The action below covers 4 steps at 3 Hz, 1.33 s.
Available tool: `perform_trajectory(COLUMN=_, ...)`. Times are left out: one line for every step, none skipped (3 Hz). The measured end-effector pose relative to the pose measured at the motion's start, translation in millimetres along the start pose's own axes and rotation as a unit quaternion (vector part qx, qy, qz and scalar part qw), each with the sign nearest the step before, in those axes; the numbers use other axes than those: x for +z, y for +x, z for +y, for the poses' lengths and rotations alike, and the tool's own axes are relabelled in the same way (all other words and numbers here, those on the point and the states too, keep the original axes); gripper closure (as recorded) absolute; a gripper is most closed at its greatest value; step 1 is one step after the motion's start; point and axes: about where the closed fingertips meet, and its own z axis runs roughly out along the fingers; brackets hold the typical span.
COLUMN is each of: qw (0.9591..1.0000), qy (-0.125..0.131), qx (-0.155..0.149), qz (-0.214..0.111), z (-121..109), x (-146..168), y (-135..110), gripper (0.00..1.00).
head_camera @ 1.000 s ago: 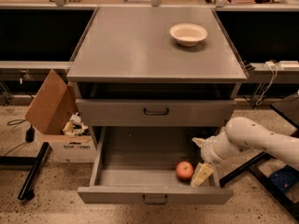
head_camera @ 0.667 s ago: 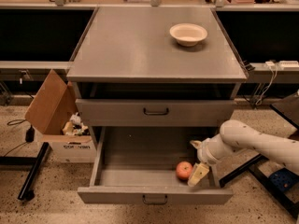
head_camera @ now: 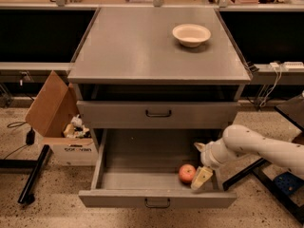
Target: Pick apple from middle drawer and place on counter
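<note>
The apple [head_camera: 186,173], small and red-orange, lies on the floor of the open middle drawer [head_camera: 137,163], near its front right corner. My gripper [head_camera: 200,162] reaches into the drawer from the right, at the end of a white arm. It is open: one cream finger stands just right of the apple and touches or nearly touches it, the other is farther back. The counter [head_camera: 137,46] is the broad grey top of the cabinet above.
A cream-white bowl [head_camera: 191,34] sits at the counter's back right. A shut drawer front [head_camera: 158,114] is above the open one. An open cardboard box [head_camera: 57,122] and a black stand leg [head_camera: 33,175] are on the floor at left.
My gripper has moved a little lower in the drawer. The apple has not moved.
</note>
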Motion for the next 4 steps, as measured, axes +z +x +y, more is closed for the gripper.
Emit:
perform_trajectory(qw=0.9992, qy=0.039, qx=-0.011, qz=0.006, z=-14, x=3, y=8, gripper=0.0)
perform_trajectory(qw=0.9971, qy=0.066, qx=-0.026, qz=0.025, z=-26, x=12, y=12, gripper=0.0)
perform_trajectory(qw=0.9959, qy=0.073, qx=-0.035, qz=0.042, z=-32, x=24, y=15, gripper=0.0)
perform_trajectory(qw=0.9944, qy=0.074, qx=-0.04, qz=0.064, z=-35, x=40, y=20, gripper=0.0)
